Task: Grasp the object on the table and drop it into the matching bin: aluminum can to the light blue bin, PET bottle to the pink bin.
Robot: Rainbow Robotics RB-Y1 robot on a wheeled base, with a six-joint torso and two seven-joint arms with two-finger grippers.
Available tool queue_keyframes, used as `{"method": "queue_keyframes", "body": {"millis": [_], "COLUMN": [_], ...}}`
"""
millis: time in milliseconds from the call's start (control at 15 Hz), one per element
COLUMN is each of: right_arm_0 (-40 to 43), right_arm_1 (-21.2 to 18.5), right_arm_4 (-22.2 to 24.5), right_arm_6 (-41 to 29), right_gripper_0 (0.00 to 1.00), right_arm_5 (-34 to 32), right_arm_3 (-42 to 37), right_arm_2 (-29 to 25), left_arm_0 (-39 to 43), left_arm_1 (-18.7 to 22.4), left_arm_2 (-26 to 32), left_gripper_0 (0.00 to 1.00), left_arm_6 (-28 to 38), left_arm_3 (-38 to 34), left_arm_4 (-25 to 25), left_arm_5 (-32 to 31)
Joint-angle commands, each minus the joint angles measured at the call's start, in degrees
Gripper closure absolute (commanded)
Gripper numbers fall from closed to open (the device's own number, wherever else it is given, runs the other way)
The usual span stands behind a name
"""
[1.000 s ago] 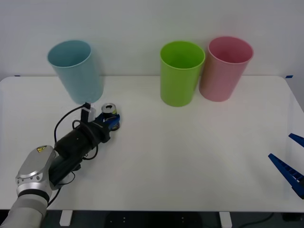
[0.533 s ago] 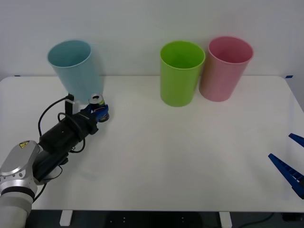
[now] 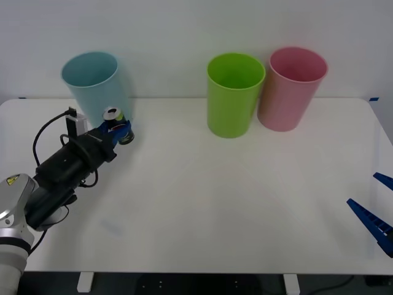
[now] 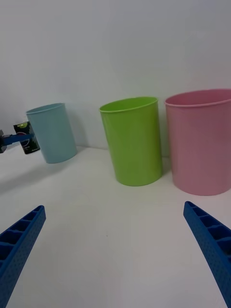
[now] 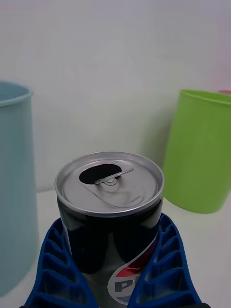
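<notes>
Left gripper (image 3: 116,131) raised beside light blue bin (image 3: 97,91), fingers pinching upright aluminum can (image 5: 109,219). Right gripper (image 4: 115,250) parked high, fingers spread.

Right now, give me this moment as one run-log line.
left gripper: shut on aluminum can, lifted beside light blue bin | right gripper: open, parked at table right edge | drop: not yet

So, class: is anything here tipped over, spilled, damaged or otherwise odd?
Nothing stands out. The blue bin, green bin and pink bin stand upright on the table. The left gripper holds the can upright, already opened, no spill visible. The right gripper waits open.
</notes>
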Motion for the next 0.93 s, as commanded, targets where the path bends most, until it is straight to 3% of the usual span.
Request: {"method": "queue_keyframes", "body": {"millis": [67, 333, 667, 933], "right_arm_0": [0.0, 0.0, 0.0, 0.0], "right_arm_1": [0.0, 0.0, 0.0, 0.0], "right_arm_4": [0.0, 0.0, 0.0, 0.0], "right_arm_6": [0.0, 0.0, 0.0, 0.0], "right_gripper_0": [0.0, 0.0, 0.0, 0.0], "right_arm_5": [0.0, 0.0, 0.0, 0.0], "right_arm_3": [0.0, 0.0, 0.0, 0.0], "right_arm_2": [0.0, 0.0, 0.0, 0.0], "left_arm_0": [1.9, 2.8, 2.0, -2.1], "left_arm_1": [0.6, 1.1, 4.4, 4.7], "left_arm_2": [0.1, 1.3, 0.8, 1.4], "left_gripper_0": [1.0, 1.0, 1.0, 0.99], "left_arm_6": [1.6, 4.2, 15.4, 22.3], "left_arm_3": [-4.7, -9.9, -16.3, -16.7], "left_arm_4": [2.2, 2.6, 2.3, -2.8], "left_arm_5": [0.1, 0.7, 2.0, 3.2]}}
